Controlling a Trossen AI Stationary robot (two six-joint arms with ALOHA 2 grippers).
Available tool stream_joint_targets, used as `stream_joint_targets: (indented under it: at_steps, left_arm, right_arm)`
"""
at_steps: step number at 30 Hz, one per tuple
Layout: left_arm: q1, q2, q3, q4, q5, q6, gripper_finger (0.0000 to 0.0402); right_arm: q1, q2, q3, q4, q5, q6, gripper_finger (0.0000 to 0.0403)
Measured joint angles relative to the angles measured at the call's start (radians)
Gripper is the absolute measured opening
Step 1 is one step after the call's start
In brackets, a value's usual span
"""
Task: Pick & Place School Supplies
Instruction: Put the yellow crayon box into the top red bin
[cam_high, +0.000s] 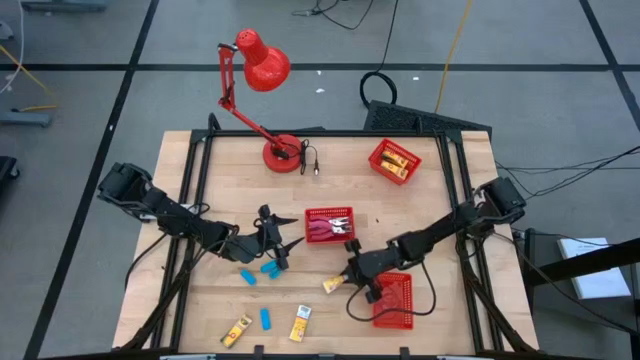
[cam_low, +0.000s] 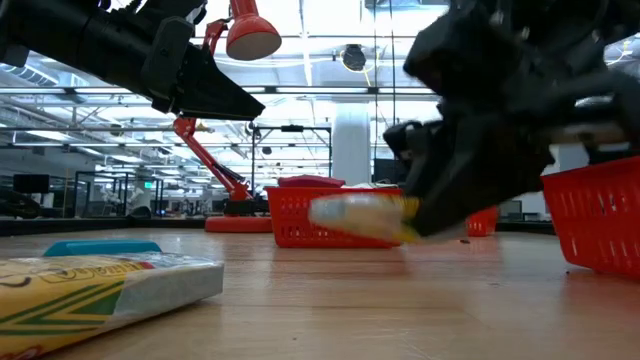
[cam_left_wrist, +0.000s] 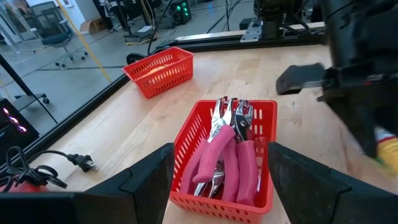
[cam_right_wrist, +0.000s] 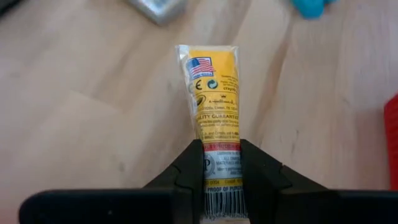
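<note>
My right gripper (cam_high: 350, 276) is shut on a yellow-and-white packet (cam_right_wrist: 214, 93), just left of a red mesh basket (cam_high: 393, 300). It also shows in the low view (cam_low: 440, 200). My left gripper (cam_high: 281, 244) is open and empty, beside a red basket (cam_left_wrist: 186, 143) that holds several red-handled metal tools (cam_left_wrist: 227, 155). Its fingers also show in the left wrist view (cam_left_wrist: 219, 152). Two blue blocks (cam_high: 258, 271) lie on the table under the left gripper. Two more packets (cam_high: 237, 330) (cam_high: 300, 323) and a blue block (cam_high: 265, 318) lie near the front edge. My right gripper pinches the packet's barcode end (cam_right_wrist: 221, 158) between its two fingers, one on each long edge. The fingers lie along the packet and come at it from the table's right. The packet (cam_low: 360, 215) sticks out toward the left, nearly level and lifted clear of the table.
A third red basket (cam_high: 393, 160) with yellow packets stands at the far right. A red desk lamp (cam_high: 265, 62) stands on its base (cam_high: 283, 153) at the far middle, its plug (cam_left_wrist: 84, 163) lying on the table. Bare wood lies between the baskets.
</note>
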Motion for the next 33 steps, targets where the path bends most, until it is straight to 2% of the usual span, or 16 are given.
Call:
stream_joint_targets:
  at_steps: [3,5,11,14,17,22,33]
  left_arm:
    - [0.0,0.0,0.0,0.001,0.0,-0.002,0.026]
    - [0.0,0.0,0.0,0.001,0.0,-0.003,0.0259]
    - [0.0,0.0,0.0,0.001,0.0,-0.004,0.0259]
    - [0.0,0.0,0.0,0.001,0.0,-0.004,0.0259]
    - [0.0,0.0,0.0,0.001,0.0,-0.002,0.0259]
    - [0.0,0.0,0.0,0.0,0.0,0.002,0.0259]
    - [0.003,-0.002,0.0,-0.01,-0.024,0.053,0.026]
  right_arm:
    - [0.013,-0.04,0.001,0.017,0.02,0.0,0.0065]
    - [0.018,-0.082,0.002,0.006,0.069,-0.013,0.0065]
    - [-0.005,-0.272,0.002,-0.15,0.264,-0.085,0.0065]
    - [-0.048,-0.367,0.002,-0.262,0.328,-0.105,0.0065]
    - [-0.116,-0.441,0.002,-0.371,0.371,-0.123,0.0065]
    - [-0.274,-0.503,0.002,-0.489,0.375,-0.159,0.0065]
    - [-0.643,-0.513,-0.021,-0.597,0.367,-0.223,0.0065]
